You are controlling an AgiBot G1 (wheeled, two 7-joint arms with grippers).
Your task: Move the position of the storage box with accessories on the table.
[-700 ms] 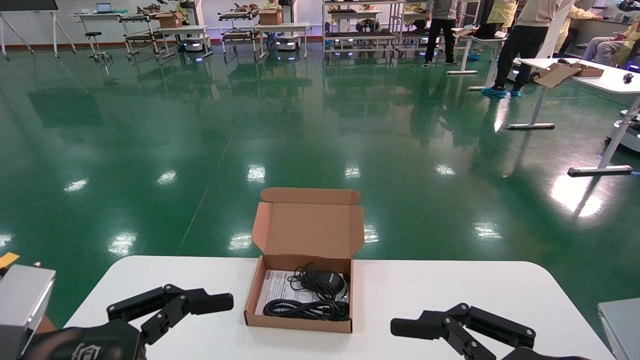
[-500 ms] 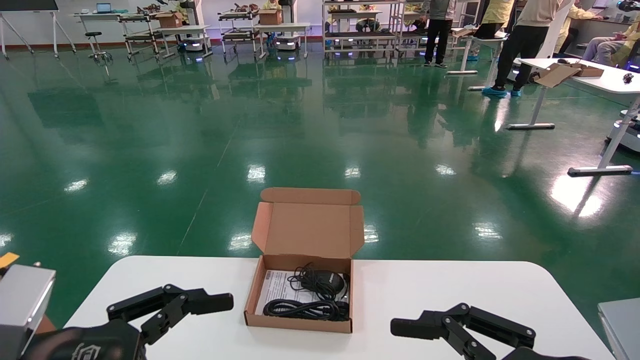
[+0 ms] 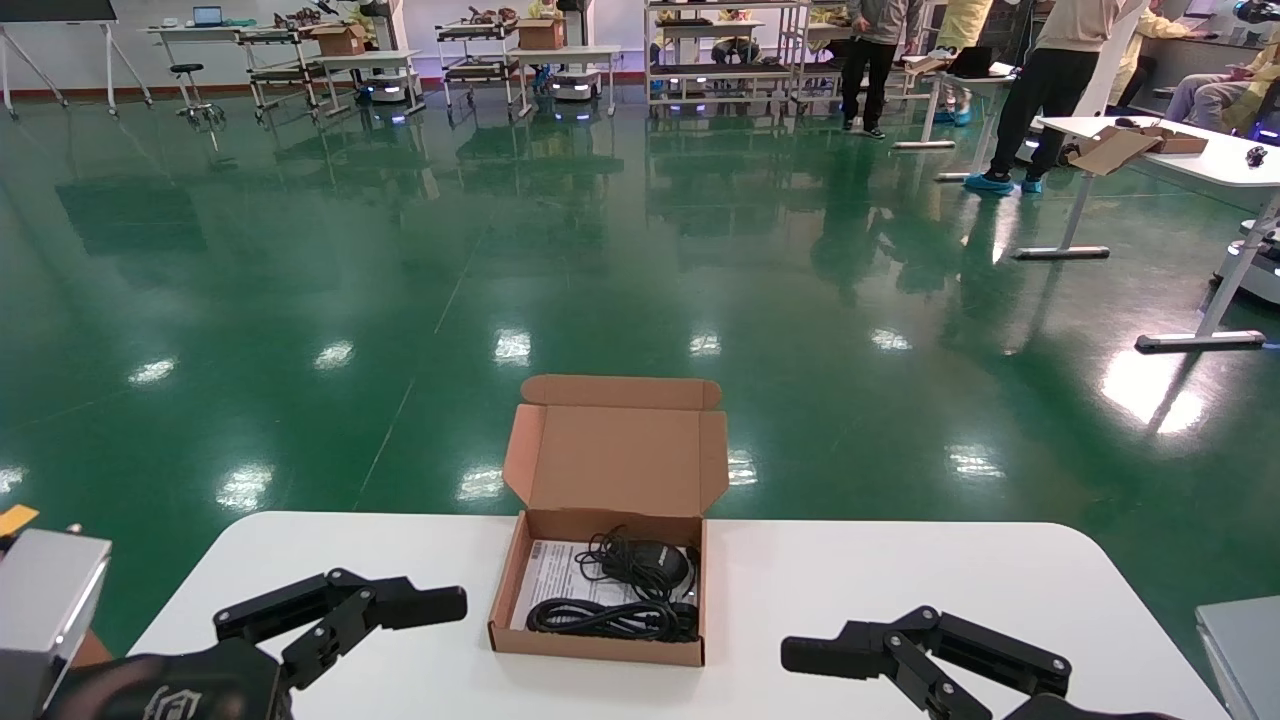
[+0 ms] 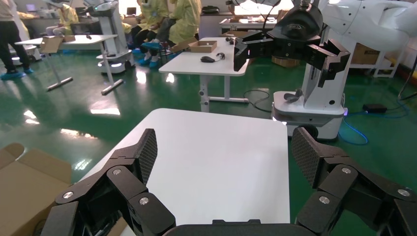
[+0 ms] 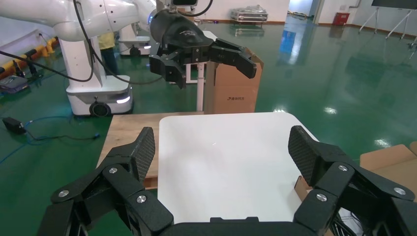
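Observation:
The brown cardboard storage box (image 3: 598, 648) sits on the white table (image 3: 900, 590) at the middle, near the far edge, with its flap lid (image 3: 617, 455) standing open. Inside lie coiled black cables (image 3: 600, 618), a black power adapter (image 3: 648, 563) and a white printed sheet (image 3: 555, 580). My left gripper (image 3: 400, 612) is open and empty, left of the box and apart from it. My right gripper (image 3: 835, 665) is open and empty, right of the box. The left wrist view shows open jaws (image 4: 223, 152) over bare table with the box (image 4: 24, 179) at the side. The right wrist view shows open jaws (image 5: 222, 147) with the box (image 5: 388, 160) at the side.
The grey object (image 3: 1240, 640) by the table's right edge and the silver block (image 3: 50, 590) by its left are parts of my arms. A wooden surface (image 5: 125, 132) adjoins the table on my left. Green floor lies beyond the far edge, with desks, carts and people far off.
None at the table: both grippers and the box have stayed still. Only people far off have shifted.

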